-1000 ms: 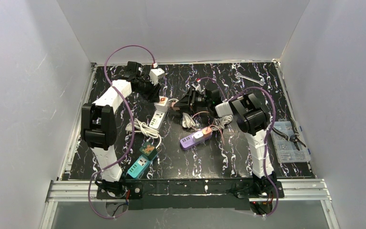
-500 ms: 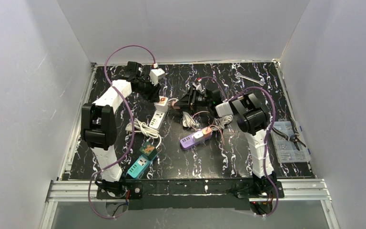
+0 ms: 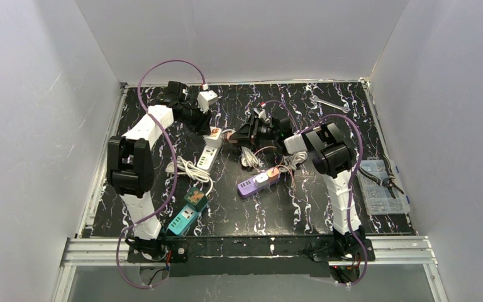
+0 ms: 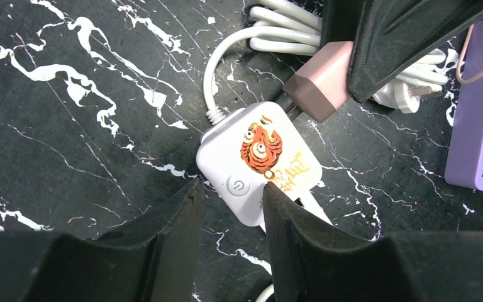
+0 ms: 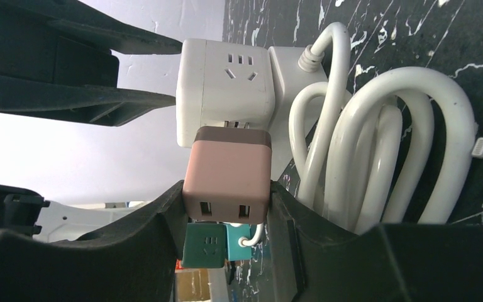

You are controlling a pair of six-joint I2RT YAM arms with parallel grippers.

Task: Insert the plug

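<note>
Pink plug (image 5: 226, 173) (prongs showing) against white power strip (image 5: 226, 88).

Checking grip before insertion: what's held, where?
Right tool holds the pink charger by its sides, near the USB end. Left tool straddles the strip at its button end; grip unclear.

1. Three power strips: white strip (image 3: 209, 153), purple strip (image 3: 248, 187), teal strip (image 3: 182, 221).
2. Two pink charger plugs (image 5: 227, 182).
3. One wrench (image 3: 329, 104).
4. One pair of pliers (image 3: 388, 181).
5. One clear parts box (image 3: 374, 202).

Overhead view spans the table (image 3: 239, 214); both close wrist views share the pink plug (image 4: 321, 82).
</note>
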